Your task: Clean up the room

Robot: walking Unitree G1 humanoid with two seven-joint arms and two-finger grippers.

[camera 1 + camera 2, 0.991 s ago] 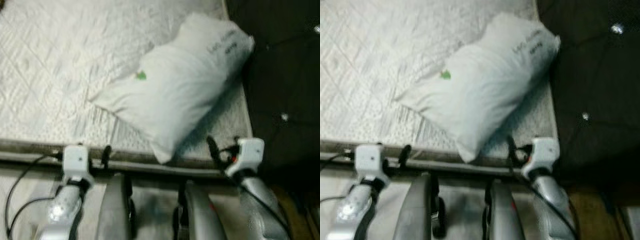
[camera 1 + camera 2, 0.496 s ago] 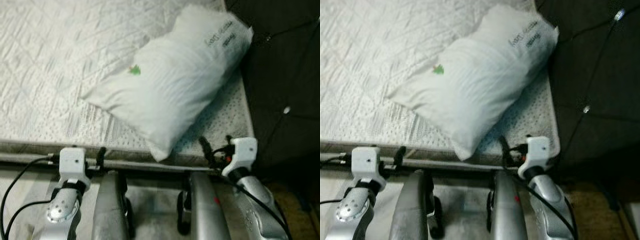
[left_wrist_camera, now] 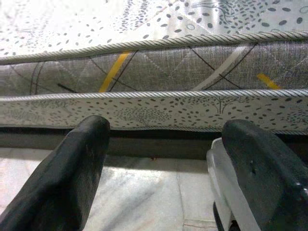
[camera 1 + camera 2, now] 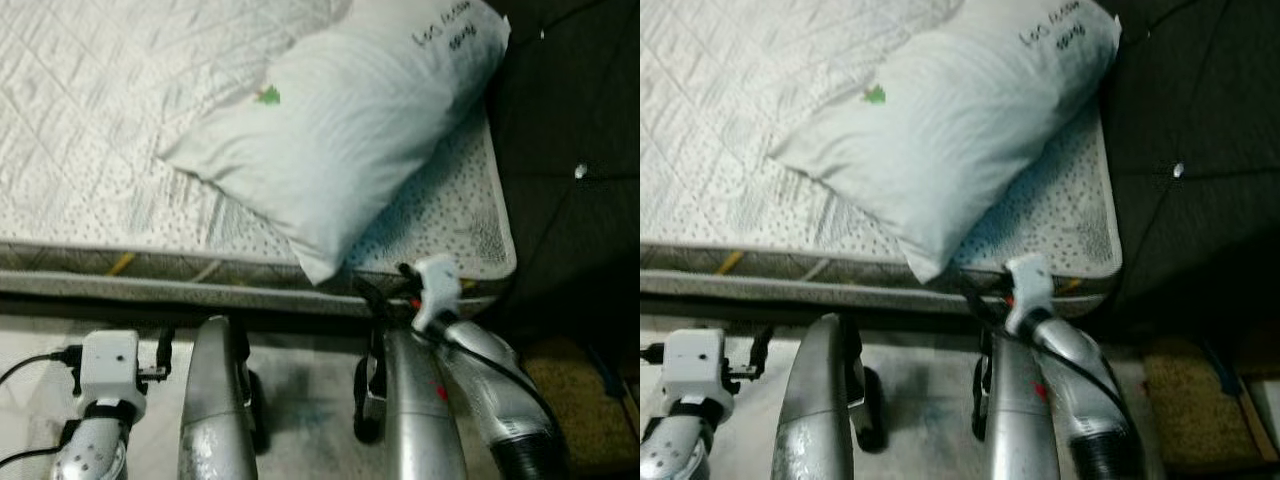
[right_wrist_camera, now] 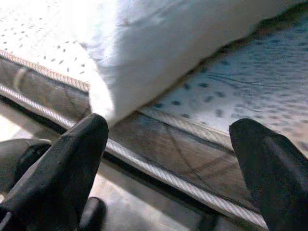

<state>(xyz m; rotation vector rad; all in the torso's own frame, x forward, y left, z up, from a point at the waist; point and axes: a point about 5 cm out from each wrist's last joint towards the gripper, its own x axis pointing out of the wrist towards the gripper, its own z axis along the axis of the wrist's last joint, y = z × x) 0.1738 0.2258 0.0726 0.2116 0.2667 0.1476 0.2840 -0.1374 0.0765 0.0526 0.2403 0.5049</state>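
A white pillow with a small green mark and dark writing lies slantwise on the front right corner of the mattress. Its lower corner hangs over the piped front edge. My right gripper is open, just to the right of that hanging corner, touching nothing. My left gripper is open too, low at the left. It faces the mattress's patterned side from a short way above the floor.
A dark tufted panel rises along the mattress's right side. A brownish mat lies on the floor at the lower right. My two silver legs stand on pale floor tiles close to the bed.
The view has shifted, so the bed sits higher in the picture. My left gripper has dropped from the mattress edge to below it. My right gripper has moved leftward toward the pillow's corner.
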